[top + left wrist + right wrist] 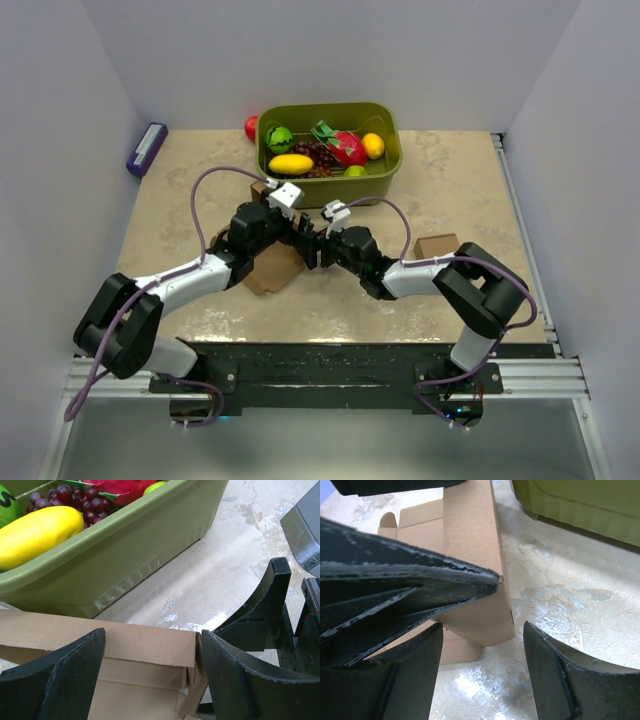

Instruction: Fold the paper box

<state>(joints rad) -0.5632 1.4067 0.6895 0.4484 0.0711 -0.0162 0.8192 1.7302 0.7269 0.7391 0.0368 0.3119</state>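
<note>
The paper box (268, 272) lies in the middle of the table as a brown cardboard piece, partly under my left arm. In the left wrist view one raised cardboard wall (145, 647) runs between the fingers of my left gripper (152, 632). The jaws stand wide; the right finger (240, 680) is against the wall's folded corner, and the card runs on past the left finger. My right gripper (482, 625) is open around the end of the box's upright panel (480, 580). The two grippers (303, 237) (318, 250) meet tip to tip at the box's right edge.
A green bin (388, 165) of toy fruit stands just behind the box. A small cardboard cube (437, 246) sits to the right, by my right arm. A purple block (147, 148) lies at the far left, and a red fruit (251, 127) beside the bin.
</note>
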